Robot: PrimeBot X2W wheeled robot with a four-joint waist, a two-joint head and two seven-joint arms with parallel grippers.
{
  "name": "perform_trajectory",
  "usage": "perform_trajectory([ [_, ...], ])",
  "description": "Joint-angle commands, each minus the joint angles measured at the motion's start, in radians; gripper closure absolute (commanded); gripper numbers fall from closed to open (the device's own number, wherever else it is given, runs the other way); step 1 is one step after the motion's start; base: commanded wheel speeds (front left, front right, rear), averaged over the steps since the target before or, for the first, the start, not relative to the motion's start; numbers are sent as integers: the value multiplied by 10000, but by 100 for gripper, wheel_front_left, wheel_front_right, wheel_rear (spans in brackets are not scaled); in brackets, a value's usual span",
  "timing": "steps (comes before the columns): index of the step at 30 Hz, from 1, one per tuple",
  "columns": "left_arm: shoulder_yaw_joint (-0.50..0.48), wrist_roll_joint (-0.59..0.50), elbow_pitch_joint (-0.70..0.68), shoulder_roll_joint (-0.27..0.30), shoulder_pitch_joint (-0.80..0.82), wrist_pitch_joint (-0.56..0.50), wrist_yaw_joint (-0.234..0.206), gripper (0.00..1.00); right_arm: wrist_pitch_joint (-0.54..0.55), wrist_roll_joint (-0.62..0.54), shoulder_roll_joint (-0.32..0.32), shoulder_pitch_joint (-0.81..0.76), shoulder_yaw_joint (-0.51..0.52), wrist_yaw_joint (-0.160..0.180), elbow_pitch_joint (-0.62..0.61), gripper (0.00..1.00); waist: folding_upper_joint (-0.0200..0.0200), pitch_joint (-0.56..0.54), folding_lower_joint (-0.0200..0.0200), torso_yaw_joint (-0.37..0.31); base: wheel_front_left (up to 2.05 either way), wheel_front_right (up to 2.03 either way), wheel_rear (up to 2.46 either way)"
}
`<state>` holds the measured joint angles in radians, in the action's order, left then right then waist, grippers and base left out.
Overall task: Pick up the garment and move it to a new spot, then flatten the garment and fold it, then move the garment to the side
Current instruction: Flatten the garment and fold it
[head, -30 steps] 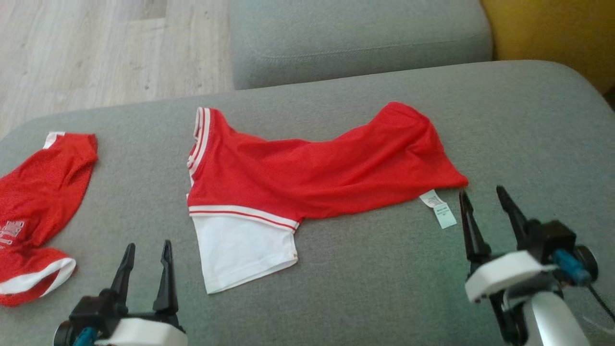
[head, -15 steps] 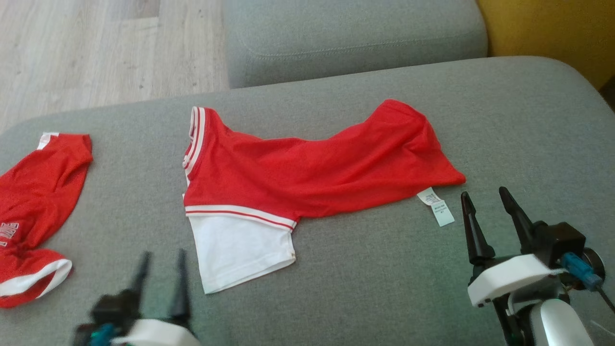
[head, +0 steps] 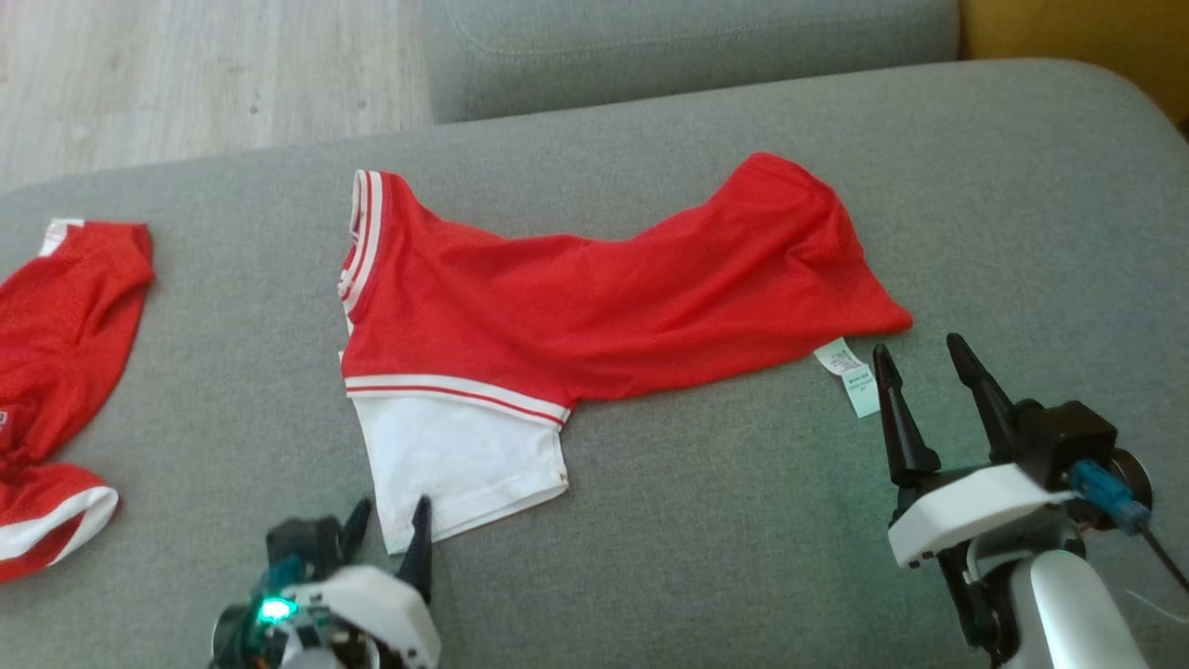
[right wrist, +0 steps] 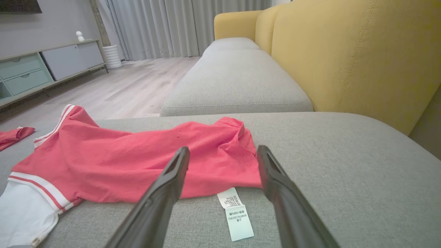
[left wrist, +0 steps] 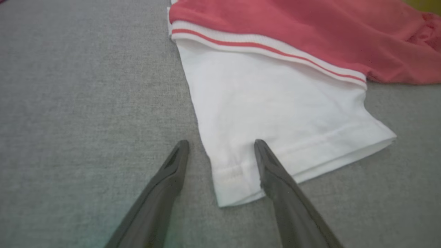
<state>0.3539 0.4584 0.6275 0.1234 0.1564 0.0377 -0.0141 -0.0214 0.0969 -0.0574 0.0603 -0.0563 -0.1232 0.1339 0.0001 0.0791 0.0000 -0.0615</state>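
Crosswise on the cushion [head: 706,520] the garment [head: 594,297] is laid, long axis running left to right. Its near-left white corner is straddled by the left gripper [head: 392,506], jaws spread; the right gripper [head: 917,346], likewise spread, is held just beside the right hem.

You were working in a home, in a living room: you had a grey sofa [right wrist: 234,82] with a yellow back [right wrist: 361,58], long curtains [right wrist: 179,24], a wooden floor [right wrist: 113,89] and a low cabinet [right wrist: 44,69] with drawers along the wall.
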Motion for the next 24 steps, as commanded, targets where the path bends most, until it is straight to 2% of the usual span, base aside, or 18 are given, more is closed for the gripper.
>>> perform_trajectory([
  [1, -228, 143, 172, 0, 419, -216, 27, 0, 39, -7, 7, 487, -208, -75, -223, 0, -1, 124, 0, -13, 0, 0, 0],
  [2, -154, 141, 308, -24, 507, -266, 119, 59, 139, -36, 8, 554, -168, -75, -131, 0, -1, 182, 0, -10, 0, 0, 0],
  [3, -100, 187, 434, -58, 576, -345, 237, 100, 303, -67, 9, 644, -89, -75, -10, 0, -1, 260, 0, -2, 0, 0, 0],
  [8, 29, 294, 697, -159, 808, -466, 436, 100, 1537, -155, 40, 1673, 931, -75, 1033, 0, -1, 645, 0, 73, 0, 0, 0],
  [11, 73, 276, 683, -150, 863, -391, 480, 100, 1865, -184, 52, 2345, 1342, -75, 1635, 0, -1, 797, 0, 158, 0, 0, 0],
  [15, 185, 221, 595, -147, 979, -262, 551, 100, 2544, -134, 66, 3538, 1878, -75, 3168, 0, -1, 1061, 0, 412, 0, 0, 0],
  [16, 249, 180, 518, -145, 1050, -177, 590, 100, 2701, -218, 68, 4033, 2146, -75, 3915, 0, -1, 1197, 0, 532, 0, 0, 0],
  [20, 379, 130, 371, -146, 1187, -65, 687, 100, 3244, -904, 69, 4786, 2691, -75, 5463, 0, -1, 1442, 0, 748, 0, 0, 0],
  [22, 416, 126, 311, -149, 1236, -20, 710, 100, 3674, -1206, 69, 5018, 2655, -75, 6141, 0, -1, 1505, 0, 839, 0, 0, 0],
  [23, 419, 135, 274, -147, 1249, 12, 714, 100, 3796, -1223, 70, 5119, 2600, -75, 6378, 24, -1, 1528, 0, 874, 0, 0, 0],
  [24, 399, 159, 224, -143, 1254, 69, 715, 100, 3817, -1192, 70, 5201, 2510, -75, 6530, 96, -1, 1532, 0, 889, 0, 0, 0],
])
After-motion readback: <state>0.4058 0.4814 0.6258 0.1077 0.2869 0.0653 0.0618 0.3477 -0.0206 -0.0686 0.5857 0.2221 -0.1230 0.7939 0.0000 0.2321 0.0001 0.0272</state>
